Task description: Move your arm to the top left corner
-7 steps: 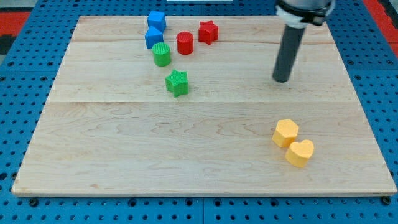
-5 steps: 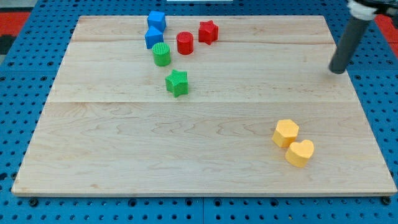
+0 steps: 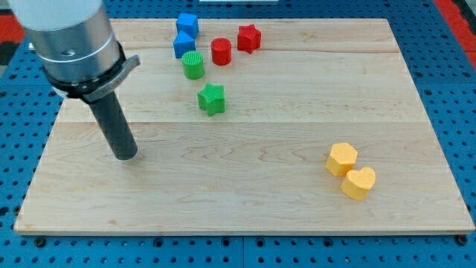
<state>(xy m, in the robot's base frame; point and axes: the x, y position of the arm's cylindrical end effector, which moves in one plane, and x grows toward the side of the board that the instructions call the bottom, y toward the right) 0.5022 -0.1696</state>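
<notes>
My tip [image 3: 125,155] rests on the wooden board [image 3: 245,201] at the view's left, about mid-height, well left of and below the green star [image 3: 212,99]. The arm's grey body [image 3: 67,37] hides the board's top left corner. Near the view's top stand two blue blocks [image 3: 186,24] [image 3: 184,45], a green cylinder [image 3: 193,65], a red cylinder [image 3: 221,51] and a red star [image 3: 249,37]. No block touches the tip.
A yellow hexagon block [image 3: 342,158] and a yellow heart block [image 3: 359,182] sit touching at the view's lower right. The board lies on a blue pegboard [image 3: 454,89], with a red area [image 3: 9,30] at the top left.
The rod went from the right of the board's middle out to the right edge, and now stands at the left side. No block has moved.
</notes>
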